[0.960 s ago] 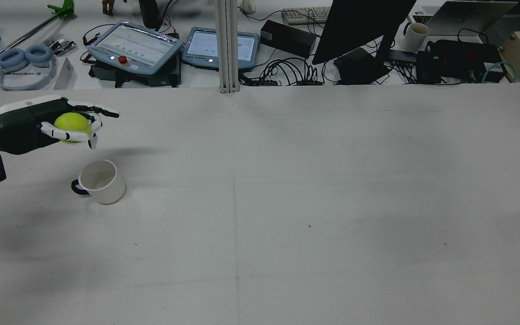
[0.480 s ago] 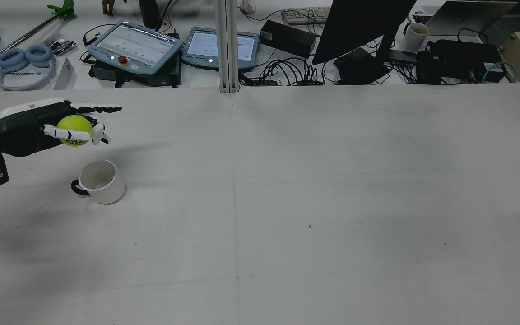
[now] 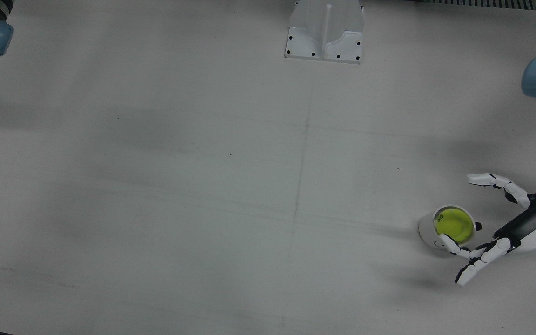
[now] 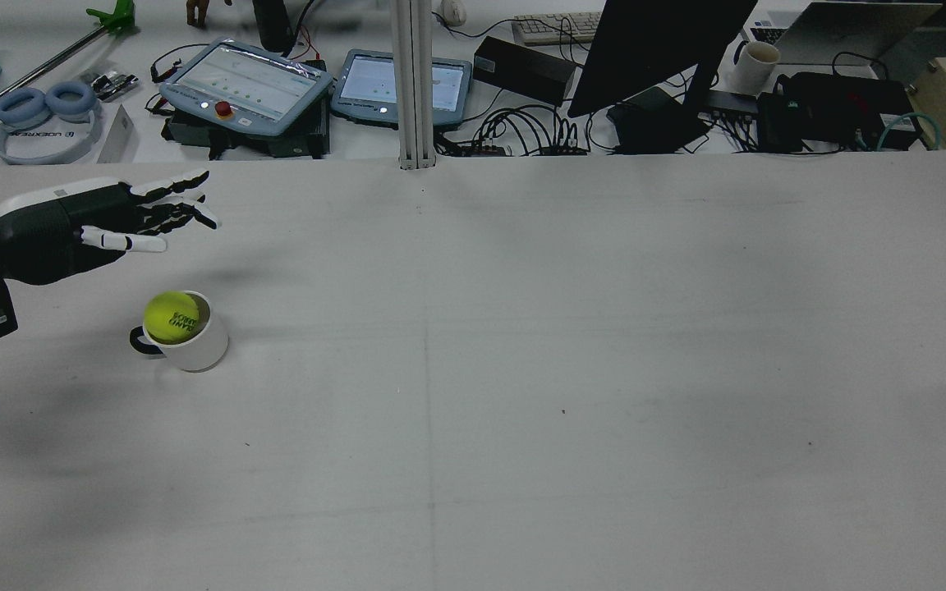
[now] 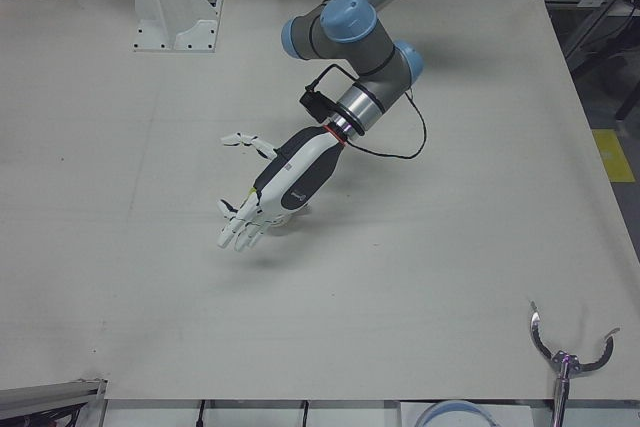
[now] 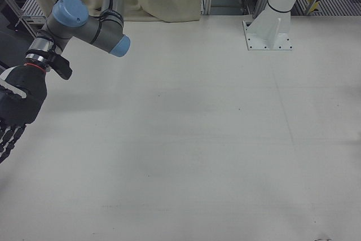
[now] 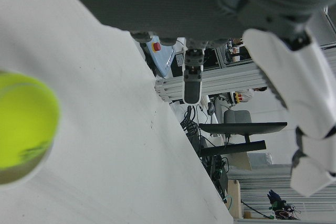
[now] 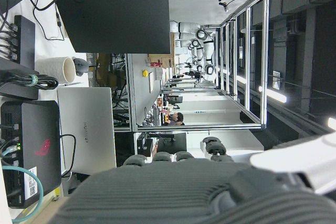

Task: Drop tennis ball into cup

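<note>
Near table's (image 4: 522, 369) left edge: tennis ball (image 4: 171, 318) in cup (image 4: 185, 332), left hand (image 4: 124, 217) spread

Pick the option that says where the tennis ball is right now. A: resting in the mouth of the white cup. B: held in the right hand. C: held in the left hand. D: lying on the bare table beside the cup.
A: the tennis ball sits in the mouth of the white cup, while the left hand above it is open and holds nothing.
</note>
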Motion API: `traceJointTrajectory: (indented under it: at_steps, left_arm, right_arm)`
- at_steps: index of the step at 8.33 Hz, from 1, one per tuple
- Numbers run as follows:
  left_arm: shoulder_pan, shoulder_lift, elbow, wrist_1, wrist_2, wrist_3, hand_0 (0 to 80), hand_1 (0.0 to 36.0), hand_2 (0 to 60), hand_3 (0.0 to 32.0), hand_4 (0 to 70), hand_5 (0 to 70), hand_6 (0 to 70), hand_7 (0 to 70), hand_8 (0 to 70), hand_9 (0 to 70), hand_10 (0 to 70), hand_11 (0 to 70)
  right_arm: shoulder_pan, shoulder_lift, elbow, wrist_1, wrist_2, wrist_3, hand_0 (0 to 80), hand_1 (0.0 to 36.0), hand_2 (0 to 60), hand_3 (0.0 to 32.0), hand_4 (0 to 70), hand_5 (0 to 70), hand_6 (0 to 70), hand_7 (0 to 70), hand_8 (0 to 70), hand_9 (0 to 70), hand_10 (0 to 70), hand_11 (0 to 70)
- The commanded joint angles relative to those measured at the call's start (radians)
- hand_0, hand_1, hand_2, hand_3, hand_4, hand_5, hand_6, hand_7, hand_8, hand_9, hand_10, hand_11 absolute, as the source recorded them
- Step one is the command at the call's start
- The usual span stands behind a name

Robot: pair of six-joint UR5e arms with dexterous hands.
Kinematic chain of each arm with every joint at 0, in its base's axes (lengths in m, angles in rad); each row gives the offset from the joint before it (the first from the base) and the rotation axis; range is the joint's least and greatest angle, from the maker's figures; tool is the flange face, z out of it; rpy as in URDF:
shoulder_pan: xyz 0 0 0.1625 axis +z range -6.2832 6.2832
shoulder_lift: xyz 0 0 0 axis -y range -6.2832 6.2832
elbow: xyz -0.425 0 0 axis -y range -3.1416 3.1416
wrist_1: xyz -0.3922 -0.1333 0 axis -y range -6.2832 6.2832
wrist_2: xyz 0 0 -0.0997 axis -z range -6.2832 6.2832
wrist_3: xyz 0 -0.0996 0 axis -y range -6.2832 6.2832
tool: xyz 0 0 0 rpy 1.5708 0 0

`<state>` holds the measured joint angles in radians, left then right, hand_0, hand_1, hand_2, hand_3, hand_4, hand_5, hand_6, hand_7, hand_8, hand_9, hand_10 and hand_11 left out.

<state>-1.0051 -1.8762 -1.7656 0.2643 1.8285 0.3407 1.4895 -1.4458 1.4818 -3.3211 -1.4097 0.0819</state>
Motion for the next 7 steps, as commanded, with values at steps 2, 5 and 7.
traceJointTrajectory:
  at_steps: [2,5,7]
  left_arm:
    - [0.0,-0.001,-0.002,-0.002,0.0,-0.003,37.6,16.2,29.3,0.0,0.0,0.0,0.0,7.4,0.0,0.1,0.0,0.0]
    - [-0.158,-0.047,-0.066,0.088,-0.151,-0.015,43.1,19.6,29.4,0.0,0.0,0.4,0.2,8.5,0.0,0.3,0.0,0.0]
    - [-0.373,-0.084,0.045,0.099,-0.161,-0.012,46.0,20.9,23.2,0.0,0.0,0.2,0.0,5.8,0.0,0.0,0.0,0.0]
  right_arm:
    - [0.0,-0.001,0.0,0.0,0.0,-0.001,0.0,0.0,0.0,0.0,0.0,0.0,0.0,0.0,0.0,0.0,0.0,0.0]
    - [0.0,-0.001,0.0,0.0,0.0,-0.001,0.0,0.0,0.0,0.0,0.0,0.0,0.0,0.0,0.0,0.0,0.0,0.0]
    - [0.0,-0.001,0.0,0.0,0.0,-0.001,0.0,0.0,0.0,0.0,0.0,0.0,0.0,0.0,0.0,0.0,0.0,0.0]
